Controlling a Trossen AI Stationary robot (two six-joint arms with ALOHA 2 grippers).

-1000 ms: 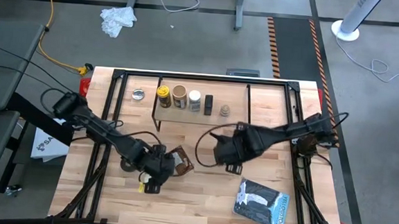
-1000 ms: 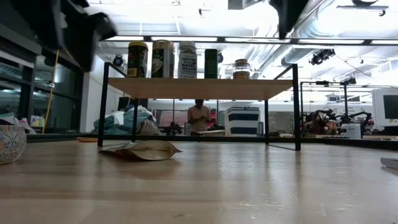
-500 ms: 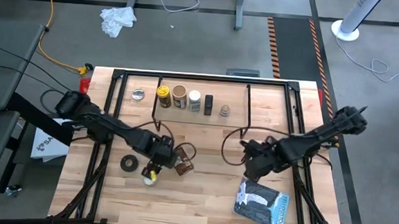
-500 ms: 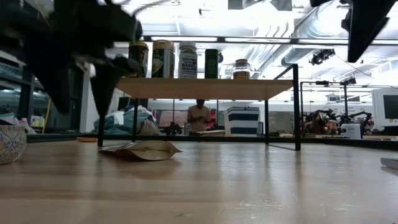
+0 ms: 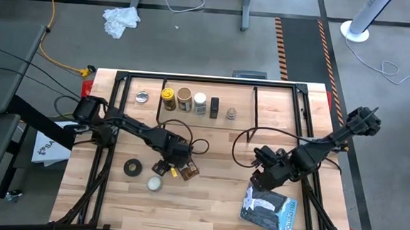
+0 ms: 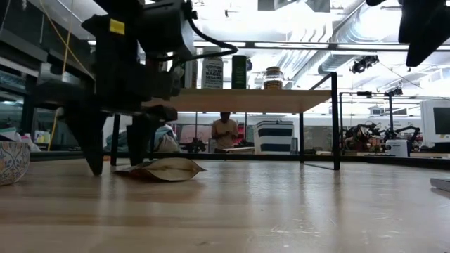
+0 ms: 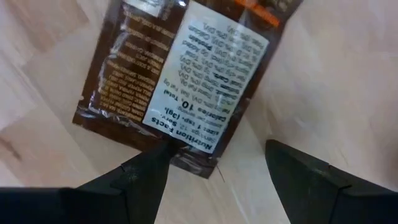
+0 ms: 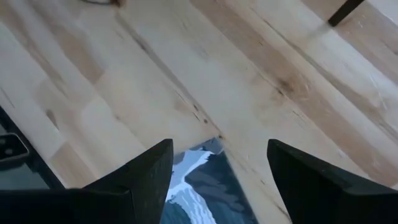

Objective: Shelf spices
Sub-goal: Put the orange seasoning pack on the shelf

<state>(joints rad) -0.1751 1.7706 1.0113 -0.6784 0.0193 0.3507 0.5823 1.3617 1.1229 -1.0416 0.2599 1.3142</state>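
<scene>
The shelf point(image 5: 190, 121) stands at the table's far middle, and its plank point(image 6: 239, 100) carries several spices: a yellow-lidded jar point(image 5: 168, 96), a tan-lidded jar point(image 5: 184, 96), a white-capped bottle point(image 5: 199, 100), a dark bottle point(image 5: 214, 105) and a tiny jar point(image 5: 231, 114). A flat brown packet point(image 5: 188, 168) lies on the table in front of the shelf. My left gripper point(image 7: 217, 155) points down, open, low over the packet's point(image 7: 180, 74) near-left corner. One finger is above the packet's edge and the other above bare wood. My right gripper point(image 8: 217, 162) hangs open over the table's right side.
A black tape roll point(image 5: 132, 167) and a small round white object point(image 5: 155, 184) lie left of the packet. A silvery tin point(image 5: 143, 96) sits left of the shelf. A dark book point(image 5: 269, 208) lies below my right gripper. A patterned bowl point(image 6: 10, 161) is at the left.
My left gripper has come down from over the tape roll's side toward the packet, going right and far, and has rolled about its pointing line. My right gripper has swung from the table's middle toward the right and near side, over the book, rolling as it went.
</scene>
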